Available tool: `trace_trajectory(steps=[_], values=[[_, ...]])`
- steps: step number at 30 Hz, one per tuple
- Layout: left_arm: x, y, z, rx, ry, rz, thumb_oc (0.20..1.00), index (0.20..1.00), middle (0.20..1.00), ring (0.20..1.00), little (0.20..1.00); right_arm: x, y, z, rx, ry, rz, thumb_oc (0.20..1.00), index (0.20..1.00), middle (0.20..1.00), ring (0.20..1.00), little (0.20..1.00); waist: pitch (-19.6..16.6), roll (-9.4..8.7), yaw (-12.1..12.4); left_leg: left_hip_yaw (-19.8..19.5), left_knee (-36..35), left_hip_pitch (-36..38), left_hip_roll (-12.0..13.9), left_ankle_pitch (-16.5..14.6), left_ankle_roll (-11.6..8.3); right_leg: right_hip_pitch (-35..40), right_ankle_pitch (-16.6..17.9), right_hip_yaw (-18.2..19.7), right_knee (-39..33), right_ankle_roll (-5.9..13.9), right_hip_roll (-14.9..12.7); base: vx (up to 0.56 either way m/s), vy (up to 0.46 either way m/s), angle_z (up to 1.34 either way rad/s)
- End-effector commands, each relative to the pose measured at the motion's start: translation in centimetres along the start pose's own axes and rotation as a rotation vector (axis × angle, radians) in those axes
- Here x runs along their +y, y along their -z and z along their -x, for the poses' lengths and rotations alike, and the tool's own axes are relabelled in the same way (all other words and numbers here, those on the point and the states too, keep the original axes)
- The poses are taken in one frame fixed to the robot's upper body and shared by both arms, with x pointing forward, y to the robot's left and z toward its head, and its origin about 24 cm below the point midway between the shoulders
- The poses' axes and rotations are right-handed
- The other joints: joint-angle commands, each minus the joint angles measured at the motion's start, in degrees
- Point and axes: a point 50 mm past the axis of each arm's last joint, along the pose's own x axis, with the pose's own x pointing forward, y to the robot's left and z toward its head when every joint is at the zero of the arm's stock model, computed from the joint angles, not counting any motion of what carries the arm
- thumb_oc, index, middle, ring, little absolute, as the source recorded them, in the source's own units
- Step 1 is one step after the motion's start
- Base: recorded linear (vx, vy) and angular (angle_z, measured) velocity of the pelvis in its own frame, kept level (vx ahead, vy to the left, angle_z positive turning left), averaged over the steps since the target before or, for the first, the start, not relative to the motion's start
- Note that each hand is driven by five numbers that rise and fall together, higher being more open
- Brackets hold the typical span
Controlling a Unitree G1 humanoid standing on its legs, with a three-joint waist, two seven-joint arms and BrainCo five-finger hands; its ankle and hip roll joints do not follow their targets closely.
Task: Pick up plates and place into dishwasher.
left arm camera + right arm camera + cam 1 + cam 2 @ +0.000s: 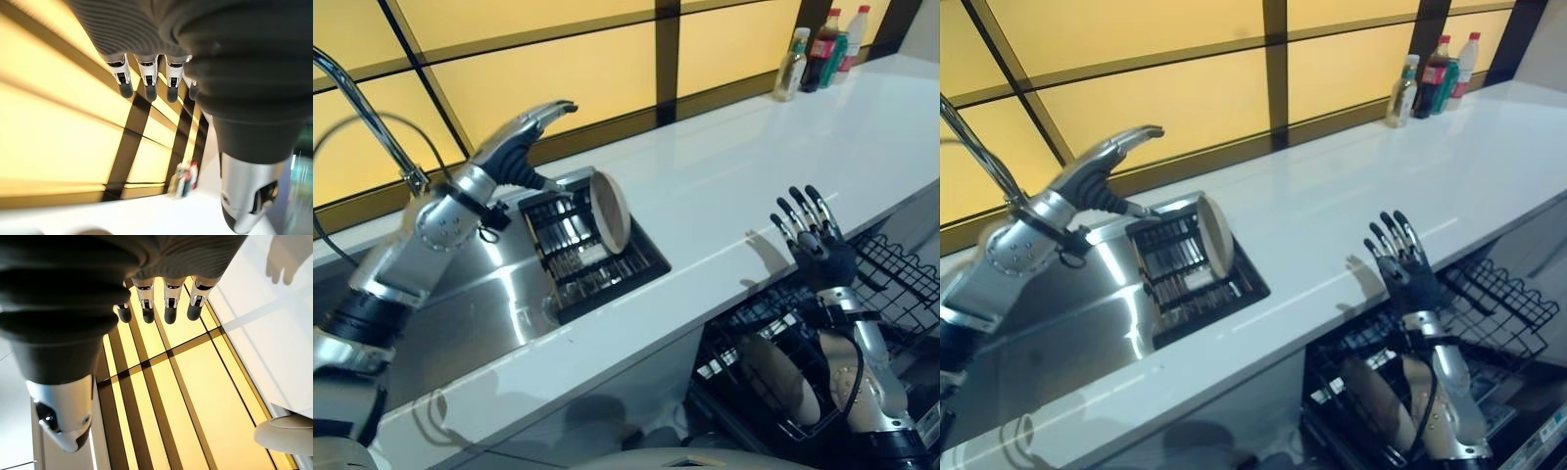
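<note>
A beige plate (610,211) stands on edge in a black dish rack (592,255) inside the steel sink (480,313). My left hand (521,140) hovers just behind and left of that plate, fingers straight and holding nothing; its fingers (146,84) show extended in the left wrist view. My right hand (815,245) is raised at the counter's front edge, above the dishwasher's black wire rack (891,269), open with fingers (167,306) spread. A beige plate (781,377) stands in the lower dishwasher rack, below my right forearm. A plate's rim (286,433) appears in the right wrist view.
A white counter (754,166) runs from the sink to the right. Several bottles (822,47) stand at its far end by the yellow window panels. A curved faucet (362,110) rises at the sink's left.
</note>
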Motion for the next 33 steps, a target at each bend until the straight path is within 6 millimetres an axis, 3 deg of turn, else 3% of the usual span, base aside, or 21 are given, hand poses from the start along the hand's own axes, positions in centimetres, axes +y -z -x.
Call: trace_trajectory(steps=[1, 7, 19, 26, 33], values=[[3.3, -0.4, -0.6, -0.018, -0.085, -0.145, 1.0, 1.0, 1.0, 1.0, 1.0, -0.1, -2.4, -0.4, -0.088, -0.052, 0.024, 1.0, 1.0, 1.0, 1.0, 1.0, -0.5, -1.25, -1.1, 3.1, 7.9, -4.7, -1.8, -4.8, 3.74, -4.8, 0.8, -0.4, 4.2, 4.94, -1.5, 0.09, 0.001, 0.01], [0.8, 0.3, -1.1, -0.007, 0.032, -0.297, 1.0, 1.0, 1.0, 1.0, 1.0, -0.7, -2.7, -0.5, -0.073, -0.064, 0.039, 1.0, 1.0, 1.0, 1.0, 1.0, 0.4, -1.16, -2.0, 3.0, 8.6, -4.7, -1.3, -4.7, 3.36, -5.2, 0.5, -0.7, 5.3, 4.99, -1.5, 0.08, 0.006, 0.01], [-2.4, 0.9, 0.0, 0.026, -0.096, -0.118, 1.0, 1.0, 1.0, 1.0, 1.0, -1.4, -2.5, 0.3, -0.024, -0.075, 0.044, 1.0, 1.0, 1.0, 1.0, 1.0, 2.1, -2.34, -2.6, 3.7, 9.8, -5.1, -0.2, -4.2, 2.75, -6.1, 0.1, -0.7, 6.4, 4.8, -1.2, 0.05, 0.005, 0.01], [-2.4, 0.0, 1.0, -0.019, -0.221, -0.023, 1.0, 1.0, 1.0, 1.0, 1.0, -1.5, -2.7, 0.8, -0.021, -0.08, 0.041, 1.0, 1.0, 1.0, 1.0, 1.0, 3.3, -3.26, -1.5, 2.6, 10.6, -6.6, 0.3, -3.4, 2.31, -6.9, -0.1, -1.2, 7.3, 4.4, -1.3, 0.02, 0.014, 0.03], [-1.8, -0.6, 0.3, -0.041, -0.193, -0.099, 1.0, 1.0, 1.0, 1.0, 1.0, -0.8, -3.2, -0.3, -0.045, -0.107, 0.046, 1.0, 1.0, 1.0, 1.0, 1.0, 5.3, -3.71, -0.8, 1.6, 11.8, -9.7, 1.0, -2.3, 1.55, -9.0, 0.0, -2.0, 8.3, 3.97, -1.2, -0.04, 0.006, 0.06]])
